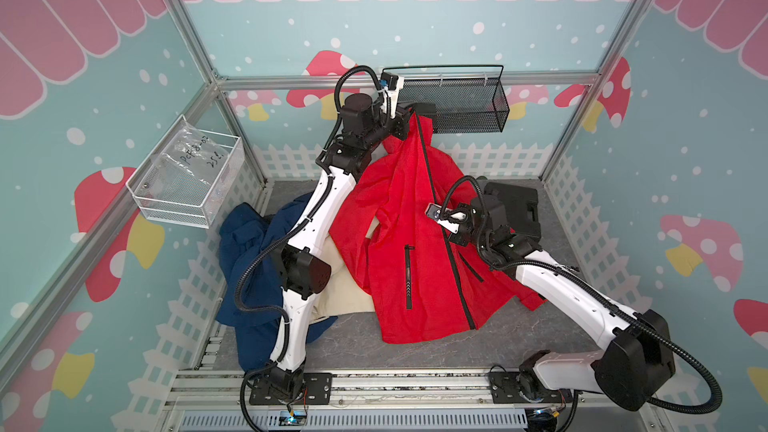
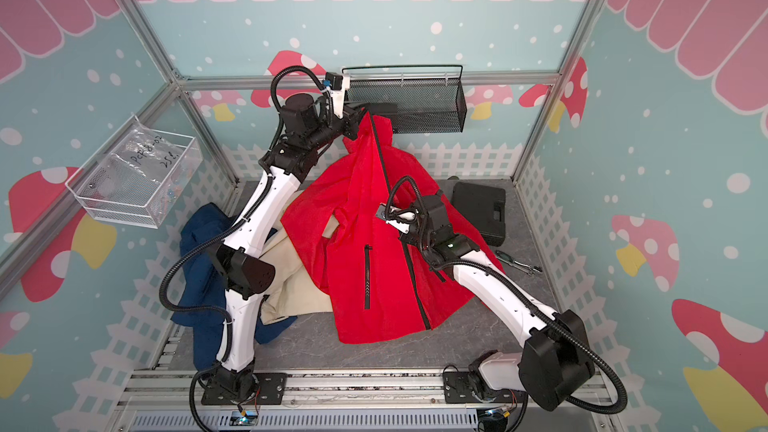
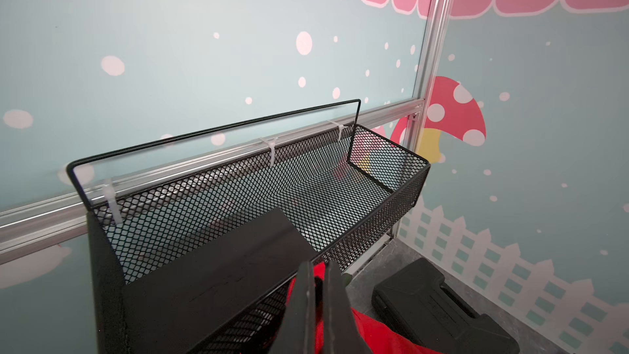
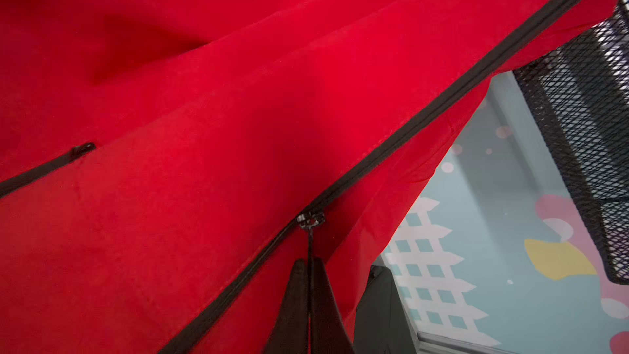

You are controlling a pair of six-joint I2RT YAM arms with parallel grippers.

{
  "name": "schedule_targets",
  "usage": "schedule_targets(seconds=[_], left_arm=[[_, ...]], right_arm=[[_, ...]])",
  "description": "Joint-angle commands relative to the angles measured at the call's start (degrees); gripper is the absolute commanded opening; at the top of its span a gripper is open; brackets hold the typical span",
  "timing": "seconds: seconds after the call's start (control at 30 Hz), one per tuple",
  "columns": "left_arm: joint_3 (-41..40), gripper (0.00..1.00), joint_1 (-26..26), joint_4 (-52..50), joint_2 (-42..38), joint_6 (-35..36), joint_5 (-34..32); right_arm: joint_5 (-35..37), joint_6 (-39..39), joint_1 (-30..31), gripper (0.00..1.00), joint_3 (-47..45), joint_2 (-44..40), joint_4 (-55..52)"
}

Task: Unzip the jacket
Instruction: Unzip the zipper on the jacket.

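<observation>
Smooth red jacket (image 1: 399, 218) hung from far centre down to grey counter (image 1: 457, 351), left jaws pinched shut on its collar by black mesh basket (image 1: 457, 105), right jaws clamped on thin zip pull (image 4: 310, 223)

The grey table (image 1: 436, 351) bears a blue garment (image 1: 245, 259) at its left edge, then a cream cloth (image 1: 345, 284), part of the red jacket (image 1: 415, 276) centrally, a black case (image 1: 515, 209) in the far right corner

A cream cloth (image 1: 340, 288) lies mostly hidden under the red fabric jacket (image 1: 415, 243); right of the jacket, a small tool (image 2: 517, 261), perhaps pliers.
</observation>
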Motion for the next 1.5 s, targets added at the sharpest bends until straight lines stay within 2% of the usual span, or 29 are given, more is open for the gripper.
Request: schedule_targets(seconds=[0.0, 0.5, 1.07, 1.47], left_arm=[[2.5, 0.00, 2.0, 9.7, 0.3, -1.5, -3.5], [1.9, 0.00, 5.5, 13.9, 2.4, -5.4, -2.2], [0.1, 0.00, 7.9, 16.4, 3.0, -8.4, -1.2], [-0.3, 0.00, 8.0, 16.2, 3.5, -8.8, -0.2]], right_arm=[[2.7, 0.3, 1.3, 0.00, -2.2, -1.5, -6.4], [10.8, -3.6, 5.8, 0.00, -7.5, -5.1, -12.1], [17.7, 2.4, 10.9, 0.00, -6.0, -2.7, -24.8], [15.2, 7.1, 14.1, 0.00, -8.6, -5.0, -32.0]])
